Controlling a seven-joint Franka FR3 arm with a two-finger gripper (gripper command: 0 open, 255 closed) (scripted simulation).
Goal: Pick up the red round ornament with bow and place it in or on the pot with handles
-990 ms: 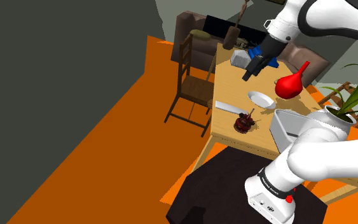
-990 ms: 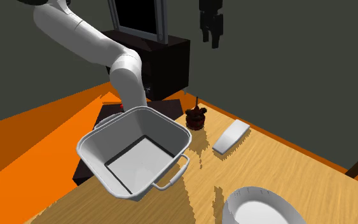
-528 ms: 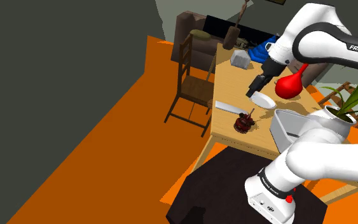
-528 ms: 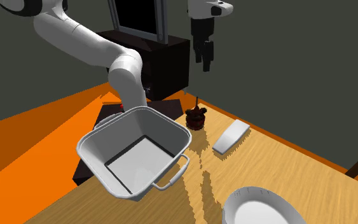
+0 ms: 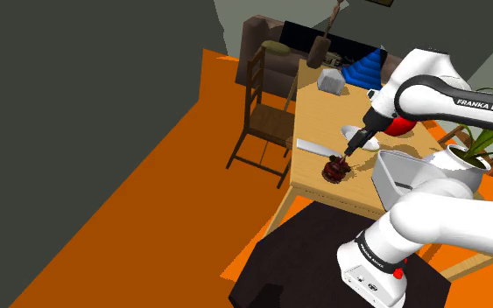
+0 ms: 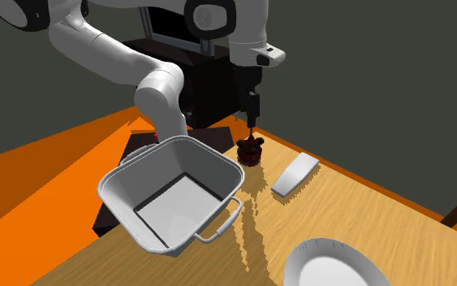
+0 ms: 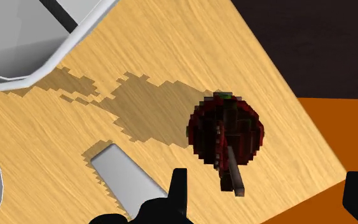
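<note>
Wrist aimed almost straight down, I see the white Franka arm [image 5: 430, 86] bent over the light wooden table [image 5: 319, 118]. Its black two-finger gripper [image 6: 253, 123] hangs just above the dark red round ornament [image 6: 251, 153]. In the wrist view the jaws are spread wide. The ornament's thin dark stem lies between the two black fingers [image 7: 179, 188], closer to one of them, and neither touches it. The ornament [image 7: 225, 130] stands on the tabletop close to the edge that faces the stand. The pale grey squarish pot with loop handles [image 6: 129, 177] sits near it on the same table, clearly apart from it. Inside the pot I see just its flat pale floor. A flat grey block [image 6: 296, 175] lies on the ornament's other side, and a white round plate [image 6: 332, 266] lies farther along the table.
</note>
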